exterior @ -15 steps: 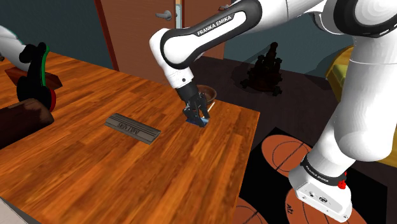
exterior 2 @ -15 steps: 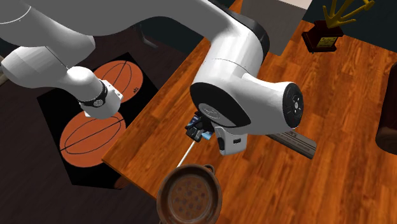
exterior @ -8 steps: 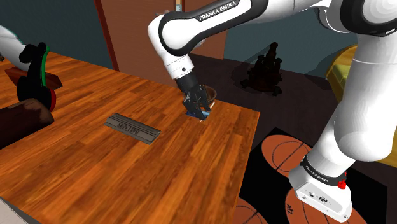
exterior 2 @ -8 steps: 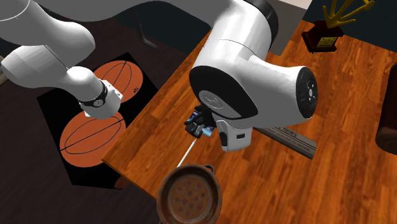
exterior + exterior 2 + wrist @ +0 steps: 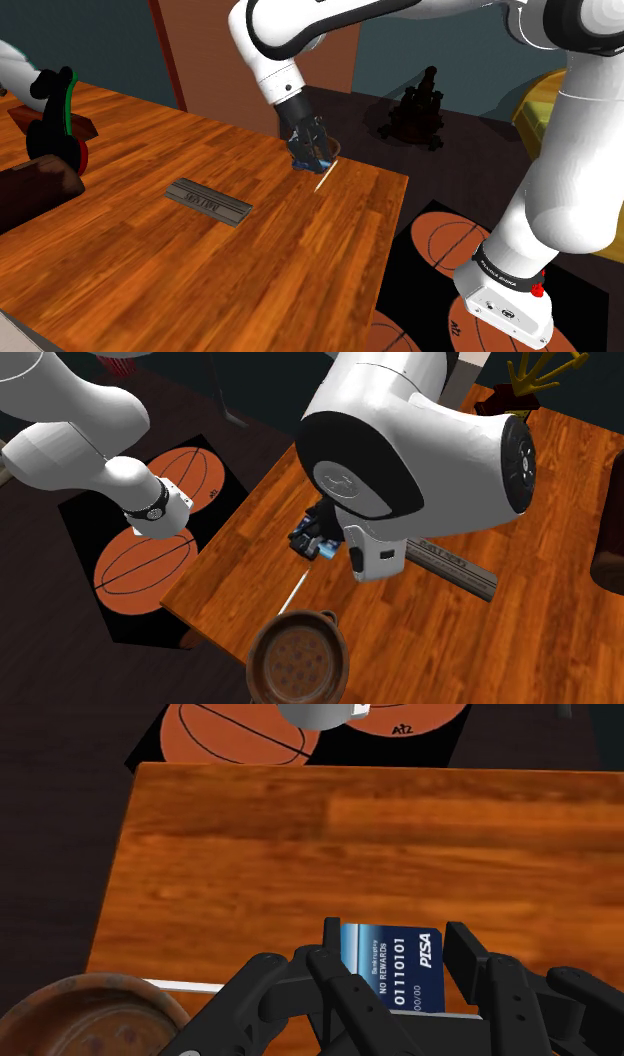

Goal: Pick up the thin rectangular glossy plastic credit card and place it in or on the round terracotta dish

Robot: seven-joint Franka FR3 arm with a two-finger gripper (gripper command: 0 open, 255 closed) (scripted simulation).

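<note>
My black gripper hangs a little above the wooden table, near its far corner, shut on a blue credit card with white digits. Between the fingers the card lies face up, and it also shows as a blue patch under the big white wrist. The round brown dish with a speckled inside sits at the table's corner; its rim lies beside and just below the gripper. A thin white stick lies on the table between the card and the dish.
A flat grey bar lies mid-table. A dark brown block and a black, red and green object stand at the shoulder view's left. A trophy stands on the table. Basketball rugs cover the floor past the table edge.
The gripper has risen almost straight up, carrying the card. The white stick, earlier under the hand, now lies exposed on the table.
</note>
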